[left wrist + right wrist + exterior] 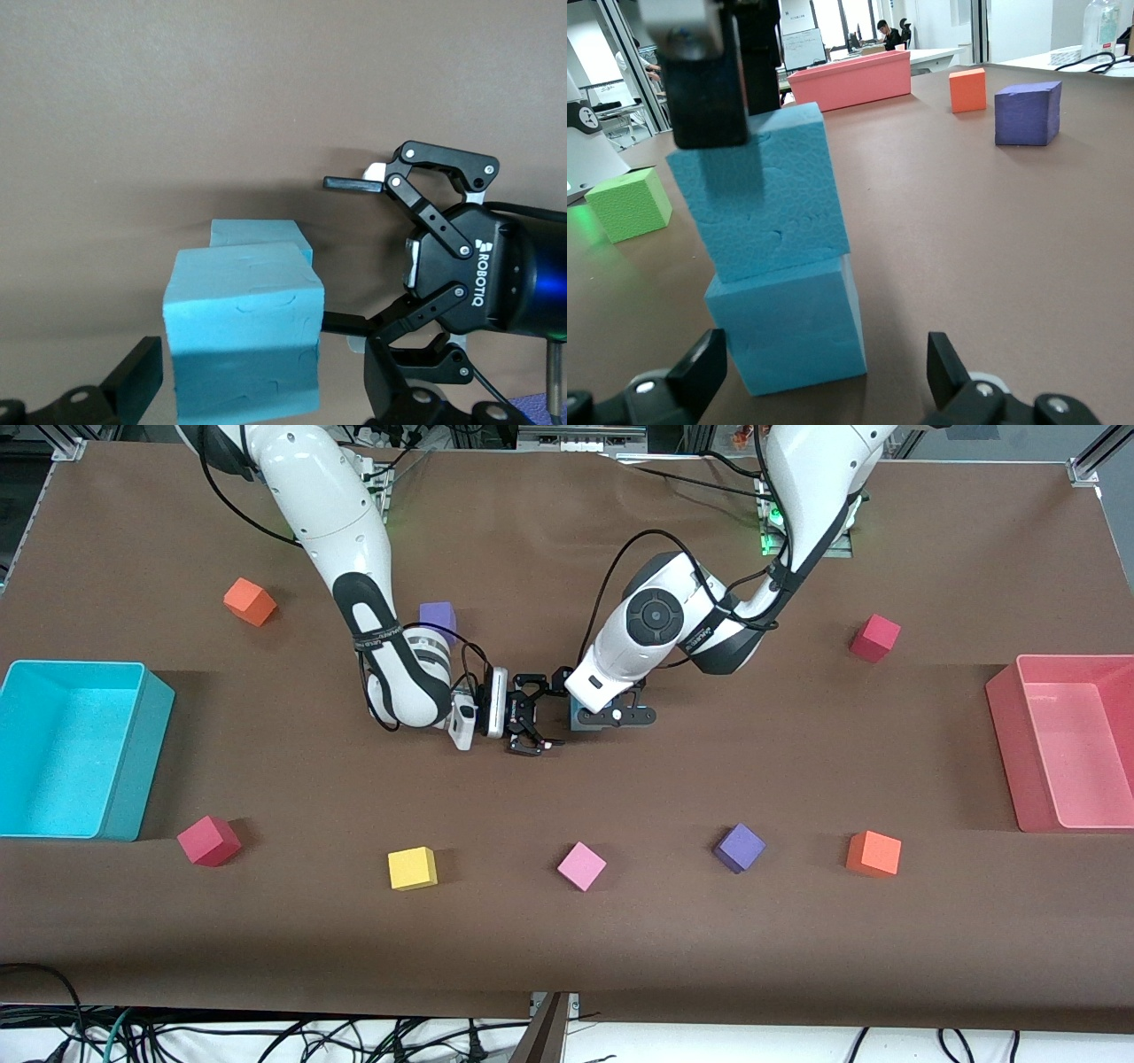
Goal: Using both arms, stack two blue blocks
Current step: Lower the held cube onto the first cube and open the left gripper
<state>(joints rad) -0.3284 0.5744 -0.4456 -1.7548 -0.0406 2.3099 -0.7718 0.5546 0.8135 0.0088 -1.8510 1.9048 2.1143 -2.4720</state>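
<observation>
- Now: upper block (757,190) sits skewed on lower block (788,323), table centre; stacking step at release.
- Left gripper (595,716) over stack, fingers apart.
- Right gripper (530,726) at stack's 9 o'clock, fingers apart, empty.
- Next, judged: lift left gripper straight up, no nudging.

The 2 blue blocks (780,283) stand stacked at the table's (797,957) middle, the upper one turned slightly askew on the lower. The left gripper (722,84) hangs over the stack, fingers spread apart around the upper block. The right gripper (528,726) lies level just beside the stack, toward the right arm's end, fingers spread.
</observation>
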